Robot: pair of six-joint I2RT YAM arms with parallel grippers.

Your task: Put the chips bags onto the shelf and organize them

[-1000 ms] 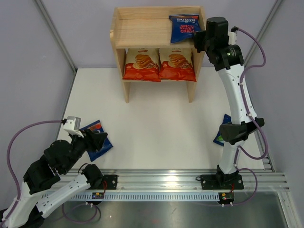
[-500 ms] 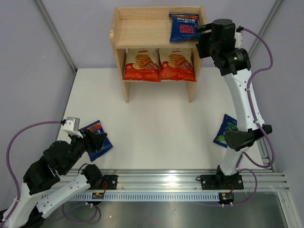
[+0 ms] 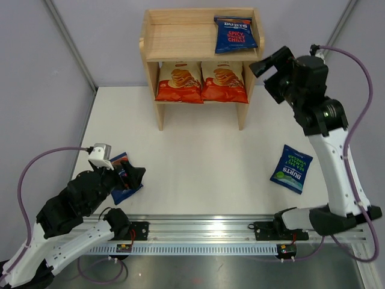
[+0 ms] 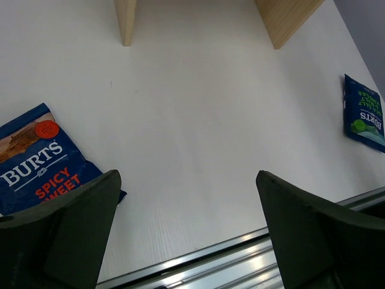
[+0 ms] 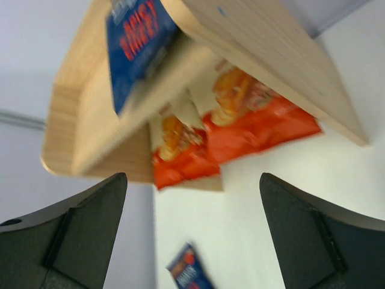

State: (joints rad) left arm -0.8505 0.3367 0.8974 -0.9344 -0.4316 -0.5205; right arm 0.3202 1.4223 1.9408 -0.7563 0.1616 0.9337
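Chips bags, five. Shelf (image 3: pixel 180 37): shelved red-labelled Burts (image 3: pixel 236 34) flat on the top tier, right end; Cassava pair (image 3: pixel 178 82) side by side below, large sizes grouped. Table (image 3: pixel 198 156): green-labelled Burts (image 3: pixel 292 168) right, loose red-labelled Burts (image 4: pixel 36 159) left, both unshelved. Left gripper (image 4: pixel 186 180) spread beside loose red-labelled Burts, likely for pickup. Right gripper (image 5: pixel 192 180) spread, empty, near shelf.

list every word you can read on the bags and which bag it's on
"BURTS SPICY SWEET CHILLI": blue bag on the shelf top.
"BURTS SPICY SWEET": red-labelled bag, near left, rest hidden.
"BURTS", "SALT VINEGAR": green-labelled bag.
Two orange bags: print too small.
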